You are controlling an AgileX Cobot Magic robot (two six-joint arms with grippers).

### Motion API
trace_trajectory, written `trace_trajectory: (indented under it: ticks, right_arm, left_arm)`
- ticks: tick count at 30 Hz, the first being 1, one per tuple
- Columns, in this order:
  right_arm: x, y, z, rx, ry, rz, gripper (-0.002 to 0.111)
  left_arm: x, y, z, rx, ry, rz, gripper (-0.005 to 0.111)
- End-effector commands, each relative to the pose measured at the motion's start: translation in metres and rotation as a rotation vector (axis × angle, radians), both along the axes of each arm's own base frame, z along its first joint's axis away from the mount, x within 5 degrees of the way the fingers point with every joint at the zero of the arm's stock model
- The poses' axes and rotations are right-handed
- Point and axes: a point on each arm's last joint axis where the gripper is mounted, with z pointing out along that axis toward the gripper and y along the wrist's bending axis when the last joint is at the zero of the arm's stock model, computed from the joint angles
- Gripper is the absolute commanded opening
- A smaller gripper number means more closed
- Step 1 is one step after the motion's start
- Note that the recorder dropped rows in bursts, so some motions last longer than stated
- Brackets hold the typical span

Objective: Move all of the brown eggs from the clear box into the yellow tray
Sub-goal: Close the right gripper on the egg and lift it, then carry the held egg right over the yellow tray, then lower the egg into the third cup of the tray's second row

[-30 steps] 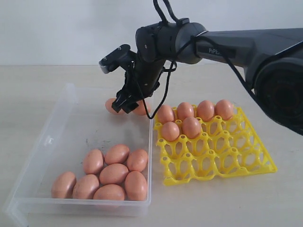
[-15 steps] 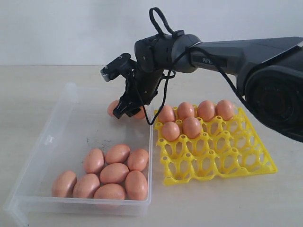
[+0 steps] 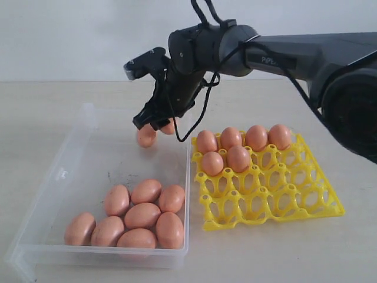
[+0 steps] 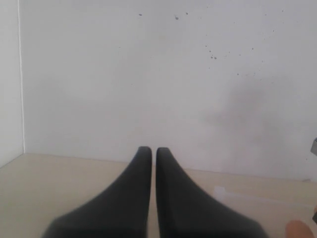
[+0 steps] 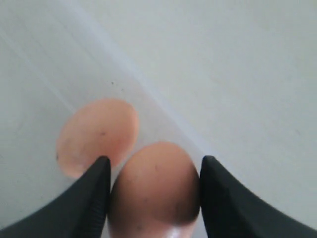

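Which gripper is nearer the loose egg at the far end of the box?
Right. The right gripper holds a second egg just above the loose egg. The left gripper, jaws shut, is outside the exterior view, facing the wall.

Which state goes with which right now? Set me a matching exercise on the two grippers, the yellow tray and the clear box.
Things:
1. right gripper
2. left gripper
3. yellow tray
4. clear box

States:
A. holds six brown eggs, four in the back row and two in the next
B. shut, with nothing in it
C. holds a cluster of eight brown eggs at the end nearest the exterior camera
D. closed on one brown egg

Pairs: 1-D, 2-B, 3-A, 4-C
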Motion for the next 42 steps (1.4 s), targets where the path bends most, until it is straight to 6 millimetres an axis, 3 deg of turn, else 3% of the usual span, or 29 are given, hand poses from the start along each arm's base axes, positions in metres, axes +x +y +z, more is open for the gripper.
trace_trajectory:
  ticks: [1, 5, 12, 16, 19, 24, 32, 37, 42]
  right_arm:
    - [-0.007, -0.005, 0.028, 0.124, -0.081, -0.032, 0.000]
    - [-0.020, -0.016, 0.036, 0.253, -0.219, -0.063, 0.000]
    - [-0.069, -0.058, 0.042, 0.405, -0.462, -0.096, 0.000]
    - [-0.104, -0.092, 0.044, 0.531, -0.649, -0.133, 0.000]
    - [-0.120, -0.124, 0.036, 0.587, -0.679, -0.217, 0.000]
    - [-0.129, -0.175, 0.007, 0.568, -0.657, -0.314, 0.000]
    - [-0.136, -0.234, -0.021, 0.719, -0.586, -0.210, 0.000]
    - [-0.138, -0.247, -0.045, 0.747, -0.497, -0.127, 0.000]
    - [-0.134, -0.247, -0.073, 0.712, -0.428, -0.082, 0.000]
  left_arm:
    - [0.000, 0.000, 0.000, 0.009, 0.001, -0.001, 0.004]
    - [0.000, 0.000, 0.000, 0.009, 0.001, -0.001, 0.004]
    - [0.000, 0.000, 0.000, 0.009, 0.001, -0.001, 0.004]
    - [0.000, 0.000, 0.000, 0.009, 0.001, -0.001, 0.004]
    - [0.000, 0.000, 0.000, 0.009, 0.001, -0.001, 0.004]
    - [0.000, 0.000, 0.000, 0.009, 0.001, -0.001, 0.004]
    - [0.000, 0.000, 0.000, 0.009, 0.001, -0.001, 0.004]
    - [0.000, 0.000, 0.000, 0.009, 0.001, -0.001, 0.004]
    - [0.000, 0.000, 0.000, 0.009, 0.001, -0.001, 0.004]
